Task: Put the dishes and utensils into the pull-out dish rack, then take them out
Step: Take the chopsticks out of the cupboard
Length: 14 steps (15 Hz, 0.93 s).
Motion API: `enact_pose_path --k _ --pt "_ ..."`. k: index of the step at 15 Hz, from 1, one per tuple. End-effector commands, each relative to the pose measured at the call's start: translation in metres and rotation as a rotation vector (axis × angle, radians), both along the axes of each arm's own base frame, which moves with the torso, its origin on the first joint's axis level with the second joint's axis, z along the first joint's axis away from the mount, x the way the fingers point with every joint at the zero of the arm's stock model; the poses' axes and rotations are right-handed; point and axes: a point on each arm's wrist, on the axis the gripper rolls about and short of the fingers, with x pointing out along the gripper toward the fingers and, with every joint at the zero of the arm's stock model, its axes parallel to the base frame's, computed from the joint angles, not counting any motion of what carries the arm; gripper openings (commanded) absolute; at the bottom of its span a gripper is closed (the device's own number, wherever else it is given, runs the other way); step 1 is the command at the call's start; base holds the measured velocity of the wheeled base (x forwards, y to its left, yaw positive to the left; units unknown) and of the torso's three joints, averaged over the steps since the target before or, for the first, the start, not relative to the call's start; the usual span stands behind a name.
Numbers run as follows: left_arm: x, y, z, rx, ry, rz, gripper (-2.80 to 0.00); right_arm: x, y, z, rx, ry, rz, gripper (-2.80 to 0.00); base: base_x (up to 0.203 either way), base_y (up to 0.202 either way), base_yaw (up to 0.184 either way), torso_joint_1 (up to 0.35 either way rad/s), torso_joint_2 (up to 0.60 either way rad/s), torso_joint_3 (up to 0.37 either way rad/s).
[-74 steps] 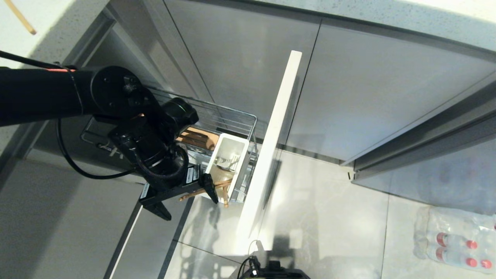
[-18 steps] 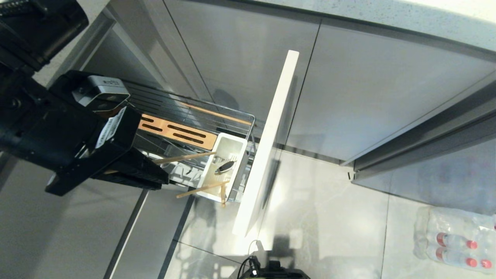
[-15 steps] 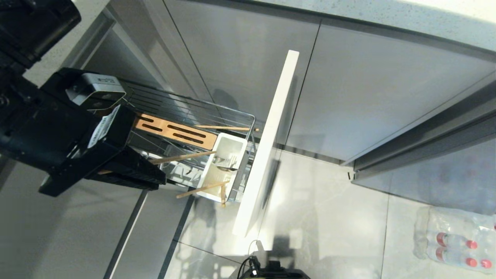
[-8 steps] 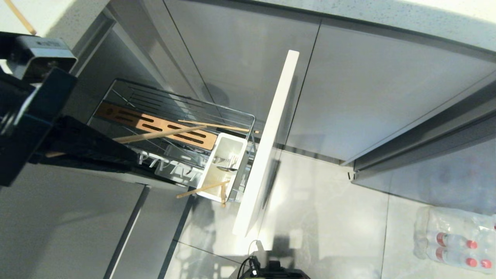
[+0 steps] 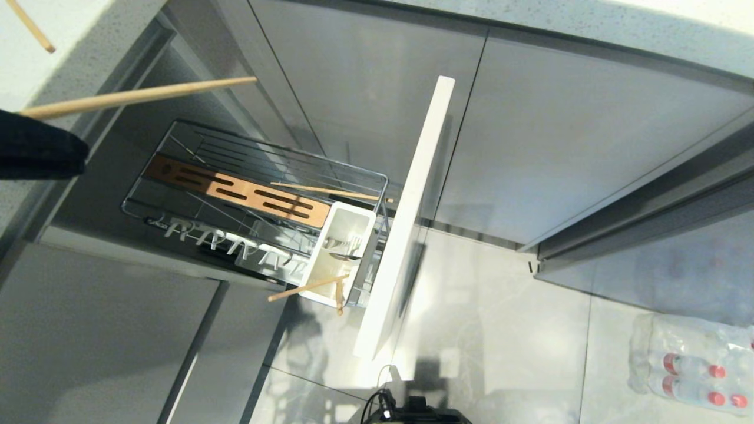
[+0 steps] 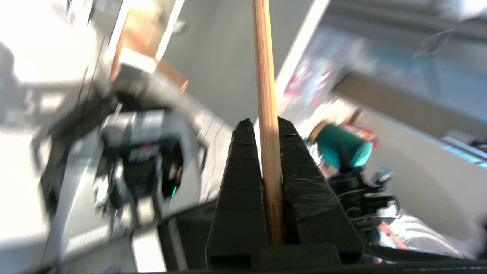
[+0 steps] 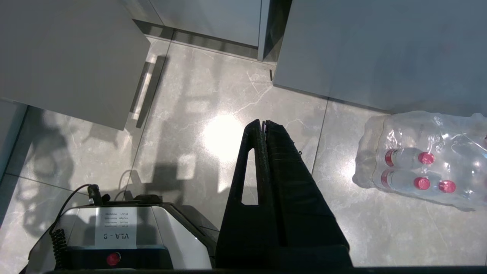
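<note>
My left gripper (image 6: 262,122) is shut on one pale wooden chopstick (image 6: 263,57), gripped lengthwise between the black fingers. In the head view that chopstick (image 5: 141,94) hangs high at the left, above the pull-out dish rack (image 5: 177,126), and only a black finger (image 5: 41,150) shows at the frame's edge. A second chopstick (image 5: 330,192) lies across the rack's far rim. A third stick (image 5: 306,287) pokes out of the white utensil cup (image 5: 323,250), which also holds what looks like the fork (image 5: 346,241). No dishes are in view. My right gripper (image 7: 263,122) hangs shut over the floor.
The rack's pale cabinet front (image 5: 406,224) stands out into the floor space. A brown slotted strip (image 5: 235,191) and white prongs (image 5: 224,244) line the basket. Another stick (image 5: 29,26) lies on the counter top left. A wrapped pack of water bottles (image 5: 689,365) lies on the floor right.
My left arm has lifted up and to the left, carrying the chopstick away from the utensil cup. It has almost left the head view, so the whole rack now shows. The right arm has not moved.
</note>
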Motion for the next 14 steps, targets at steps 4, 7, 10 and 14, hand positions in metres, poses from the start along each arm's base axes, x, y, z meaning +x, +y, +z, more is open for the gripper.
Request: enact_pose_path --k 4,7,10,14 --pt "-0.051 0.039 0.017 -0.124 -0.231 0.005 -2.80 0.000 0.000 0.000 0.000 0.001 0.000 -2.80 0.000 0.000 0.000 0.000 0.00 0.000" --pt "-0.064 0.049 0.022 -0.105 -0.356 0.125 -2.80 0.000 0.000 0.000 0.000 0.001 0.000 -2.80 0.000 0.000 0.000 0.000 0.00 0.000" --pt "-0.064 0.052 0.023 0.017 -0.421 0.367 -2.80 0.000 0.000 0.000 0.001 0.001 -0.001 -2.80 0.000 0.000 0.000 0.000 0.00 0.000" --pt "-0.060 0.054 0.024 0.152 -0.436 0.662 -2.80 0.000 0.000 0.000 0.000 0.001 0.000 -2.80 0.000 0.000 0.000 0.000 0.00 0.000"
